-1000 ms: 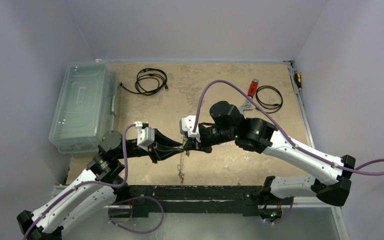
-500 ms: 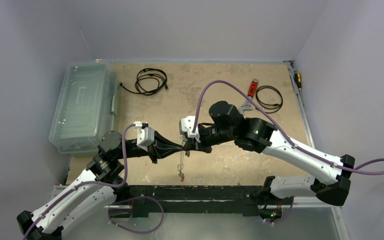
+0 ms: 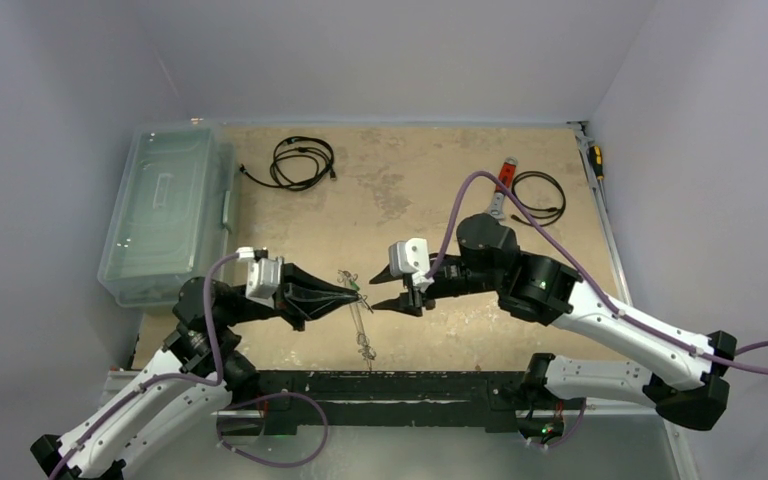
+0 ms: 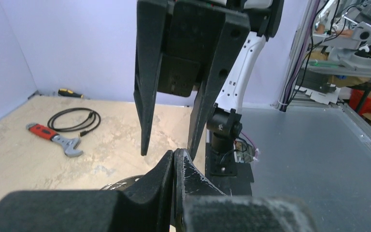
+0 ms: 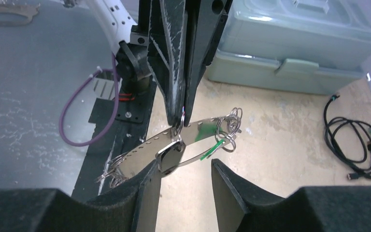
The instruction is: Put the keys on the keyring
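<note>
Right wrist shows the keyring, a flat polished metal band punched with holes. It hangs above the sandy worktop from the left claw, whose scuffed black fingers are pinched tight on it. Thin wire loops and the keys, one green-tagged, dangle off it. Right claw stands half-wide, gripping nothing. Far left sits a lidded translucent plastic box; its contents cannot be made out.
</note>
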Action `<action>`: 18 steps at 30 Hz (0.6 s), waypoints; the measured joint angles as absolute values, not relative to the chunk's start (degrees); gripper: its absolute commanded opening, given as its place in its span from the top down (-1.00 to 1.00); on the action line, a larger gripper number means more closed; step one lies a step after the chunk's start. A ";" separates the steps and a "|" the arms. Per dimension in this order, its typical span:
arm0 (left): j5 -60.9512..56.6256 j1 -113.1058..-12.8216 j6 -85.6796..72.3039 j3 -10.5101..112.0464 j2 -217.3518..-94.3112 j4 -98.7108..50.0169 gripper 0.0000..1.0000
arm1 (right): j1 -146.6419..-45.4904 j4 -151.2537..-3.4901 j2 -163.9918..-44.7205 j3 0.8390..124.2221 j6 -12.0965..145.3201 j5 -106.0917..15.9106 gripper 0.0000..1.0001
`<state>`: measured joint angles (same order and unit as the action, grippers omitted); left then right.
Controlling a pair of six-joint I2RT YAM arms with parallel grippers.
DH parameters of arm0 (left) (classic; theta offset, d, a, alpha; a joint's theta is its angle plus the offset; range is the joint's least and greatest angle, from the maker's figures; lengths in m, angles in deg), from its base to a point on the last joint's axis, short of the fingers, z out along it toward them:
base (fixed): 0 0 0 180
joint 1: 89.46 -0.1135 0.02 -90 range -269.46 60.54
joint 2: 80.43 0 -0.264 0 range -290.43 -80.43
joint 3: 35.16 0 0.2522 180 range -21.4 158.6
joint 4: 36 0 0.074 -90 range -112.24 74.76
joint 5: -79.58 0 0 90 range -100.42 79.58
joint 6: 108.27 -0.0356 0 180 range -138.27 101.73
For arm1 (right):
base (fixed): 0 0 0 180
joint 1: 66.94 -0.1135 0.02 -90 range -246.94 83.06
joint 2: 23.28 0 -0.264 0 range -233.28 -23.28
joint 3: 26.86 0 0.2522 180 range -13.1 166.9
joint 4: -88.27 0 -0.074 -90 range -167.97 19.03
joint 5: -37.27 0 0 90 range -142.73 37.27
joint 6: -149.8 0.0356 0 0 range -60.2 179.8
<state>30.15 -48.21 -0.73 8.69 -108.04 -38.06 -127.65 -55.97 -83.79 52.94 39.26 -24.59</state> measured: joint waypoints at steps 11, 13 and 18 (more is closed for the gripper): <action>29.85 -48.60 0.78 8.66 -106.34 -40.79 1.00 | -127.63 -67.40 -79.61 46.03 42.96 -21.57 0.27; 29.85 -48.67 0.76 8.66 -106.10 -40.79 1.00 | -127.65 -68.51 -79.79 46.01 43.35 -21.07 0.28; 29.87 -49.08 0.76 8.66 -105.97 -40.59 1.00 | -127.65 -70.26 -80.84 46.01 43.74 -19.96 0.33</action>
<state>29.87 -49.08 0.76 8.66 -105.97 -40.59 -127.65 -70.26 -80.84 46.01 43.74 -19.96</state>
